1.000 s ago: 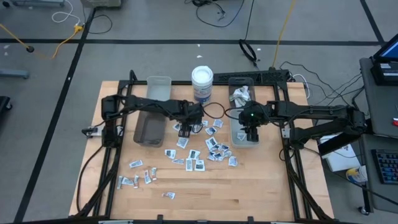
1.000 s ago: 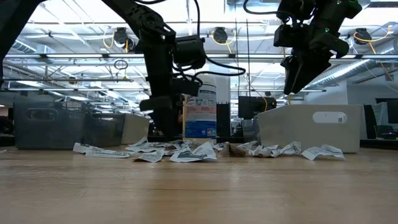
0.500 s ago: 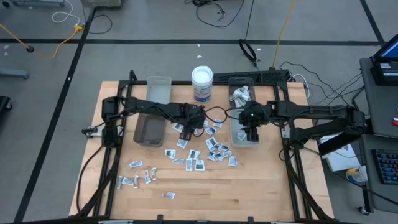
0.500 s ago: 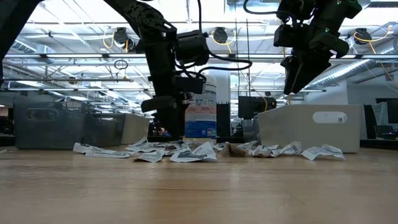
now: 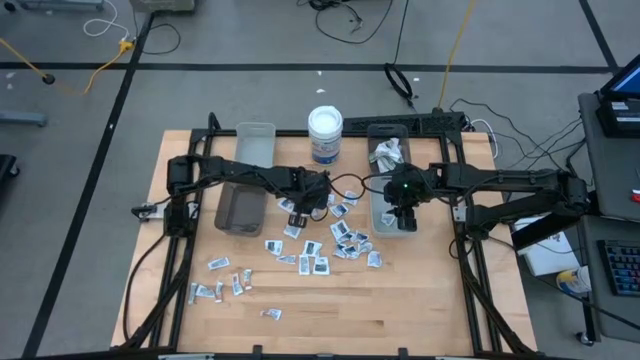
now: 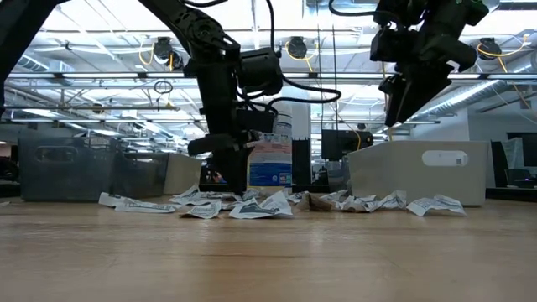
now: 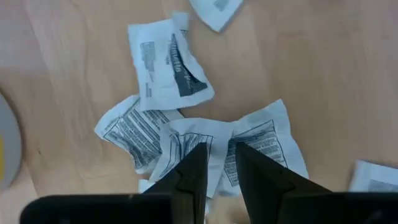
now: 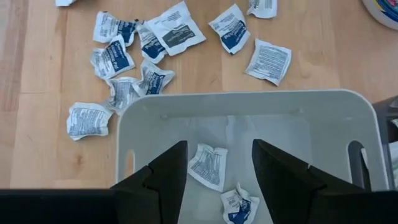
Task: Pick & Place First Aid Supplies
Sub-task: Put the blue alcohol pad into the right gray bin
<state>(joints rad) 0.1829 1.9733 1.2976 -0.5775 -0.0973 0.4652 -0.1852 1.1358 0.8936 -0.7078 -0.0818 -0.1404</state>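
Fingers of our left gripper (image 7: 217, 165) have narrowed over the last second and are still closing over a crumpled white packet (image 7: 205, 149) in the cluster of first aid supplies (image 5: 320, 250) on the table (image 5: 400, 310), so we judge a lift comes next. Our right gripper (image 8: 217, 165) still hangs with its jaws apart and empty above the white bin (image 8: 354, 124), where two packets (image 8: 208, 165) already lie.

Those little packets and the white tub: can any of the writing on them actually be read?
None can be read.
Packets: dark print, too blurred.
Packets beside the bin: blue and black print, too small.
Tub: blue label, lettering too small.
Bin: handle hole, no writing seen.
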